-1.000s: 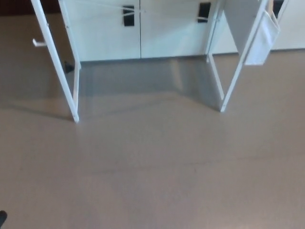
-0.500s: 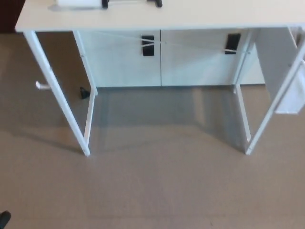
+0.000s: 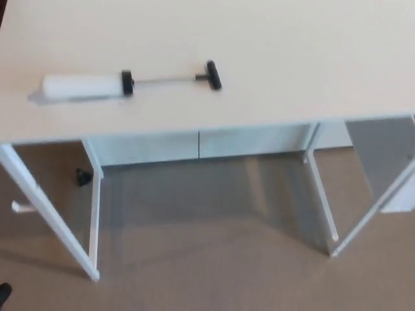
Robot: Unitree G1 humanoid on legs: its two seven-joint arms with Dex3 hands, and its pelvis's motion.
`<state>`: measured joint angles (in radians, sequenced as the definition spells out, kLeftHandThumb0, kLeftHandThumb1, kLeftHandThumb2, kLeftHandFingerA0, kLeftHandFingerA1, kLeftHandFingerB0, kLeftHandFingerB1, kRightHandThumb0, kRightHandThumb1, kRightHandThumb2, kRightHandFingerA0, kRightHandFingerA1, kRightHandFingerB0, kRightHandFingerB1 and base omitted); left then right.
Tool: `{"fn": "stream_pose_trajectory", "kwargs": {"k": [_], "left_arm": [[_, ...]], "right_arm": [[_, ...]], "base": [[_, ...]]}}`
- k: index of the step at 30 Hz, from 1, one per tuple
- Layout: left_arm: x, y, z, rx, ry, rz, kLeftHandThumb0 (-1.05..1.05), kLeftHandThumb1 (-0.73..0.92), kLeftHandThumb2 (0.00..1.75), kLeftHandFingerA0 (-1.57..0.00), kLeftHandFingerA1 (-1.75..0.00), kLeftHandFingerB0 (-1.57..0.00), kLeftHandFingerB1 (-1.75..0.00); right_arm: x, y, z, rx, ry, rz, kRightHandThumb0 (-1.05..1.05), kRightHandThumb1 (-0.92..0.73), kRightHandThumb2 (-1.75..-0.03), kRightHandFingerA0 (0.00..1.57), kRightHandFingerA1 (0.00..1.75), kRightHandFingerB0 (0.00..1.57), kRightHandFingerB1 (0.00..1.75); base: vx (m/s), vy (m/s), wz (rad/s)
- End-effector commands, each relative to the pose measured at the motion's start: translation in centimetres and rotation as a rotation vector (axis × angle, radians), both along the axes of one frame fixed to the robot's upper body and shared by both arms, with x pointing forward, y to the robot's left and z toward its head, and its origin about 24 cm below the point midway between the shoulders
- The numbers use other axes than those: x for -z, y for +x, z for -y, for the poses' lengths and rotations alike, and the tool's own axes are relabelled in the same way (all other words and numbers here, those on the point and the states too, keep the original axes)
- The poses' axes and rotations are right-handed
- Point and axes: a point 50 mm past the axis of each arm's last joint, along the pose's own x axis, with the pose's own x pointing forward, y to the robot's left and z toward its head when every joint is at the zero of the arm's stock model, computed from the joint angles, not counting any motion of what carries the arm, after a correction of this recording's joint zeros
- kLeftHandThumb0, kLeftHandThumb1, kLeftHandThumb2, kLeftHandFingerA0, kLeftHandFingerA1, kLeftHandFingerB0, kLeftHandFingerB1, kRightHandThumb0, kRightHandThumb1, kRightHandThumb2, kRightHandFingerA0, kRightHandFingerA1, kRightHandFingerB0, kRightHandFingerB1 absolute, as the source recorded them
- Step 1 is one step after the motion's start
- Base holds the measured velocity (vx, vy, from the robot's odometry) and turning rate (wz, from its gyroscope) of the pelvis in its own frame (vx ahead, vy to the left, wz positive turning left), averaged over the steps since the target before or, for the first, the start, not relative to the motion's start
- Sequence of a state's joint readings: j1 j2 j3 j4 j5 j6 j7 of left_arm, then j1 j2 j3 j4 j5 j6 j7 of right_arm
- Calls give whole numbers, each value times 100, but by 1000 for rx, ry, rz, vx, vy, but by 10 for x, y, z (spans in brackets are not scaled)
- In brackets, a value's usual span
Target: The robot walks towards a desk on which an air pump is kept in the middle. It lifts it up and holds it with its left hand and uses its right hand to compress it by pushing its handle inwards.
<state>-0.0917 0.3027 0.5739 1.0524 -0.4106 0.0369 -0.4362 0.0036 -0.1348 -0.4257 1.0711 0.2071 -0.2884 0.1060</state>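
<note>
Pump (image 3: 126, 84) lies flat on the desk (image 3: 292, 58), handle (image 3: 213, 74) drawn out on its rod toward my right, probably so that hand can push it in. Neither of my hands shows, so their state I cannot tell.

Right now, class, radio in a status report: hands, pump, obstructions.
Both hands out of view. Air pump lying flat on desk, handle pulled out toward robot's right, untouched. Nothing else seen on desk.

Air pump (image 3: 126, 84) on a pale desk (image 3: 292, 58)

It lies flat, black T-handle (image 3: 213, 74) drawn out rightward; neither hand shows.
</note>
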Motion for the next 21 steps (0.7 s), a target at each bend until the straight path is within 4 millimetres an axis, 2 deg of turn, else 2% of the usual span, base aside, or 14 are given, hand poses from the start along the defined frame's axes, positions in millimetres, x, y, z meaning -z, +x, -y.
{"fn": "stream_pose_trajectory", "kwargs": {"k": [1,6,12,21], "left_arm": [[0,-5,-4,-18,5,-15,-3,82,63,-36,-40,-27,-31],[0,-3,-3,-10,4,-23,-3,81,63,-39,-42,-27,-32],[0,-1,-4,0,17,-36,-6,80,63,-40,-41,-28,-32],[0,-1,-4,9,28,-50,-8,80,62,-40,-41,-29,-32]], "right_arm": [[0,-6,5,35,-5,-6,-17,-76,-62,54,46,40,39],[2,-9,4,40,3,-10,-17,-77,-62,55,46,40,39],[3,-13,3,39,-2,-10,-20,-74,-61,56,47,40,40],[5,-21,2,38,0,-21,-20,-76,-62,51,45,39,40]], "base": [[473,135,4],[415,100,15],[334,-68,14],[199,-24,-7]]}}
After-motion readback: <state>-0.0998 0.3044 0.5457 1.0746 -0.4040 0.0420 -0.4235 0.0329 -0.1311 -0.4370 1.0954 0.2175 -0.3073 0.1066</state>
